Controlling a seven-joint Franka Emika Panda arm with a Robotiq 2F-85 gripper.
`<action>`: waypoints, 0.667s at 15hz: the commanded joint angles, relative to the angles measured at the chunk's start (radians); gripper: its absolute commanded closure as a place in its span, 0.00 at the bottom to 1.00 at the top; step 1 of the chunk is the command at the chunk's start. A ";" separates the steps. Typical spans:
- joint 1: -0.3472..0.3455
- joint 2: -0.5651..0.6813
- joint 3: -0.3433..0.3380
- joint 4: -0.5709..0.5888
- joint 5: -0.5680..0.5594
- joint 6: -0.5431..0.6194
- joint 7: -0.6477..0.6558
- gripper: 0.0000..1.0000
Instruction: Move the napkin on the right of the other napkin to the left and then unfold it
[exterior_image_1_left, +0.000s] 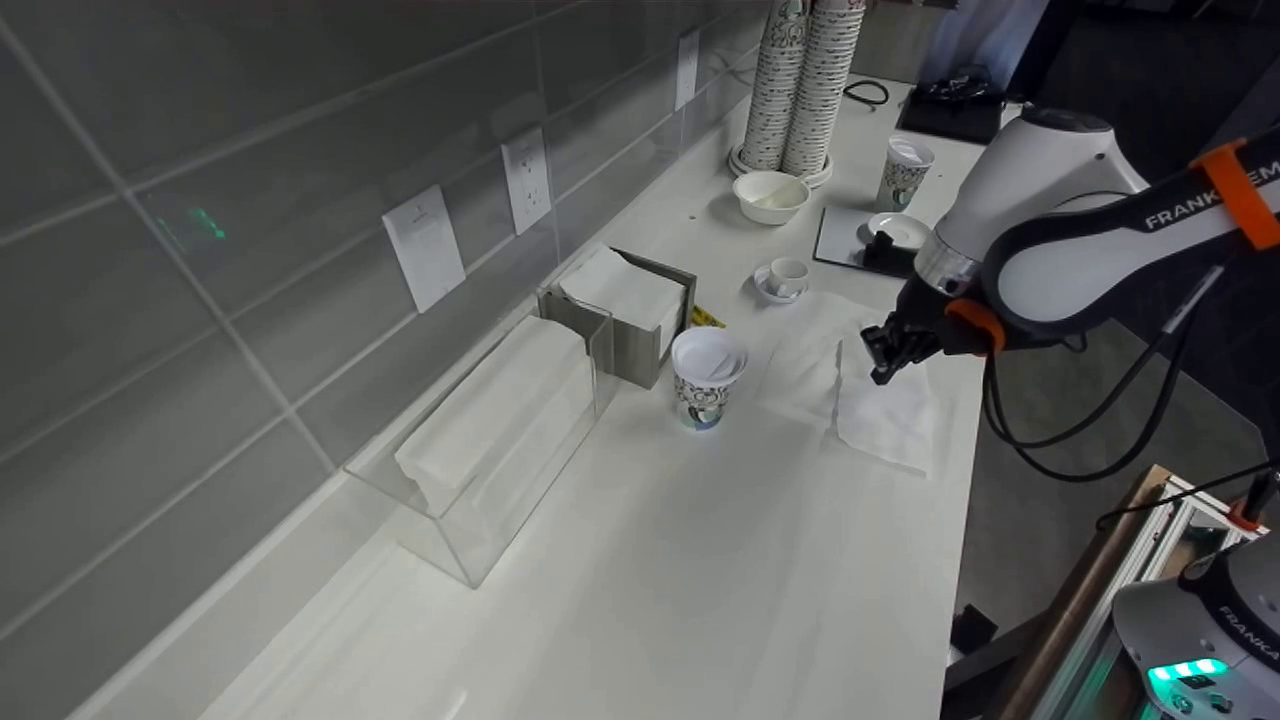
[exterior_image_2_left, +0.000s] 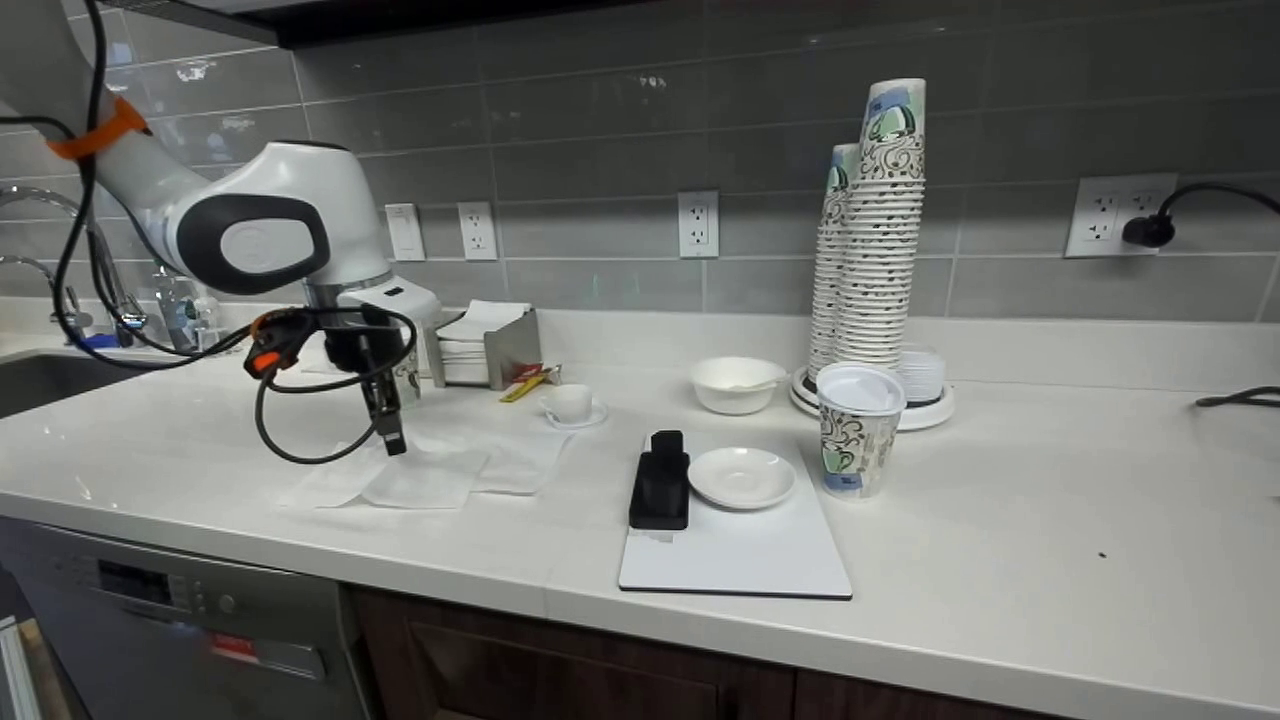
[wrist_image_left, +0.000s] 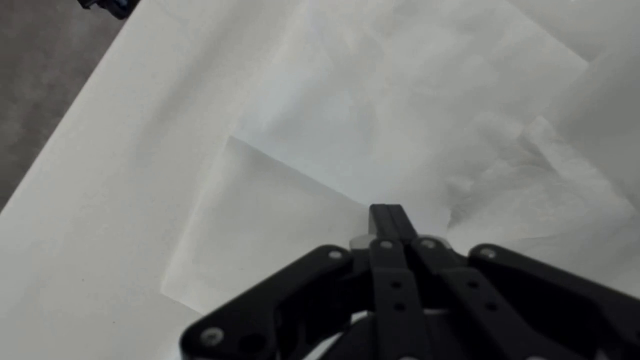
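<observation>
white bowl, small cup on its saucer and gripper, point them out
White bowl (exterior_image_2_left: 734, 400), in an exterior view: outer wall
Small cup (exterior_image_2_left: 569, 404), in an exterior view: its side
Gripper (wrist_image_left: 386, 206), wrist view: midway between closed fingertips

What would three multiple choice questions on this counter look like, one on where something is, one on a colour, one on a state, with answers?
1. Where is the white plate beside the black object? A: in the sink. B: on the white board. C: in a paper cup.
2. What colour is the strap round the robot's arm? A: green. B: purple. C: orange.
3. How does the claw stand? A: shut. B: wide open. C: hidden in every view.
Answers: 1 B, both exterior views show it lying on the board. 2 C, its orange shows in both exterior views. 3 A, its fingers meet in the wrist view.
</observation>
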 joint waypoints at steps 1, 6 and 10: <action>-0.030 0.046 0.019 0.015 -0.064 0.020 0.093 1.00; -0.032 0.098 0.014 0.030 -0.127 0.009 0.161 1.00; -0.011 0.116 0.007 0.033 -0.115 -0.002 0.137 1.00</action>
